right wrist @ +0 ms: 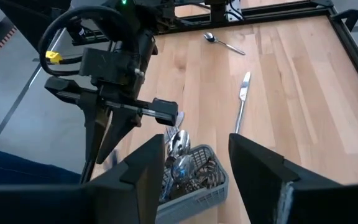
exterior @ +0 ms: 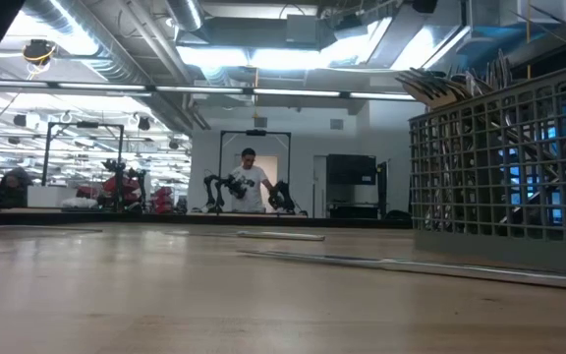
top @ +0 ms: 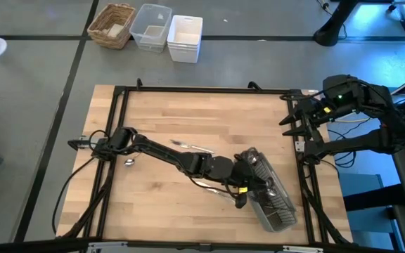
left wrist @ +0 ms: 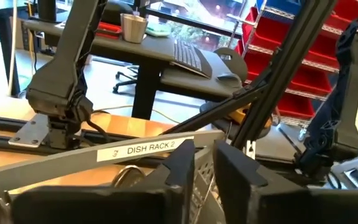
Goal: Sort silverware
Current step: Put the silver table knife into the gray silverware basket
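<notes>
On the wooden table [top: 160, 204], the grey caddy [top: 269, 193] lies toward the right side, packed with silverware [right wrist: 179, 163]; two knives [right wrist: 241, 99] and a spoon [right wrist: 219, 41] lie loose on the boards. The left gripper [top: 243, 184] hovers at the caddy's rim, its fingers slightly parted and holding nothing visible. The right gripper [right wrist: 191, 168] waits partly open at the table's right edge.

Pale wooden table [top: 188, 126] with a smooth, matt butcher-block grain. Shiny silver metal knives [right wrist: 242, 99] and spoon [right wrist: 219, 41] (mirror-bright). Grey plastic slatted caddy [top: 276, 200], matt, just beside the left gripper [top: 242, 191], itself dark matt plastic.
</notes>
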Robot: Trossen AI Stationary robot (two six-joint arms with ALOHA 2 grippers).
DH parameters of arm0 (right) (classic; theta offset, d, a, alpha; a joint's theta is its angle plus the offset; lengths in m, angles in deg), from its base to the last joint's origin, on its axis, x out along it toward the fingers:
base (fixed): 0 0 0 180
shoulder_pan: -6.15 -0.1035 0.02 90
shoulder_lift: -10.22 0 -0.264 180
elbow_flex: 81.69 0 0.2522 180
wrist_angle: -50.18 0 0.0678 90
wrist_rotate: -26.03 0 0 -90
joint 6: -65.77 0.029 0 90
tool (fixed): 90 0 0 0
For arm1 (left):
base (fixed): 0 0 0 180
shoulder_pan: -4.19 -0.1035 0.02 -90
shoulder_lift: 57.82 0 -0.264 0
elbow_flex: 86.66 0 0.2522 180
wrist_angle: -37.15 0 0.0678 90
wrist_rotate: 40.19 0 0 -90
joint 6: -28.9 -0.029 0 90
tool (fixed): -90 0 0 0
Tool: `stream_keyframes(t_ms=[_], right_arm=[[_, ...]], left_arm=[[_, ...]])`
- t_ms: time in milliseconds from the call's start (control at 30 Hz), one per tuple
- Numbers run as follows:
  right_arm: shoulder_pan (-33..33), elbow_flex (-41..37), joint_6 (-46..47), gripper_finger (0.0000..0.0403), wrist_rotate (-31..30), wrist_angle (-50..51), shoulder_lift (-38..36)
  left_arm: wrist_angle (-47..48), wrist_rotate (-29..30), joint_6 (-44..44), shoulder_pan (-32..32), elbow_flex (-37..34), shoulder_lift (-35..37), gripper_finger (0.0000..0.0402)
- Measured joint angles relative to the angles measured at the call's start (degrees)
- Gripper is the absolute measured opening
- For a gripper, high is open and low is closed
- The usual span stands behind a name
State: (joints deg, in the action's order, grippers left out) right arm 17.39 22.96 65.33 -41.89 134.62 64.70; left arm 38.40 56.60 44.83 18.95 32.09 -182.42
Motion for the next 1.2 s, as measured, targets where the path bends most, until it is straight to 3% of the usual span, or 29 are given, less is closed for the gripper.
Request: stream_keyframes(t_ms=[333,667,900,1033,1200], right_arm=[[0.0,0.0,0.0,0.0182,0.0,0.0,0.0],[0.0,0.0,0.6,0.0182,1.5,0.7,1.1],[0.0,-1.0,6.6,0.0182,1.7,-0.1,4.1],[0.0,-1.0,7.2,0.0182,4.9,-1.1,5.7],[-1.5,-1.0,12.5,0.0182,5.5,-5.0,6.6]], left_arm=[[2.2,-0.3,4.6,-1.2,0.0,3.0,0.0104],[36.6,-0.2,5.7,-5.2,0.0,13.6,0.0084],[56.8,-1.7,8.7,-6.7,-0.1,15.1,0.006],[65.0,-3.3,7.5,-6.3,-0.6,15.8,0.0039],[67.1,-4.8,5.4,-6.1,-5.1,17.8,0.0015]])
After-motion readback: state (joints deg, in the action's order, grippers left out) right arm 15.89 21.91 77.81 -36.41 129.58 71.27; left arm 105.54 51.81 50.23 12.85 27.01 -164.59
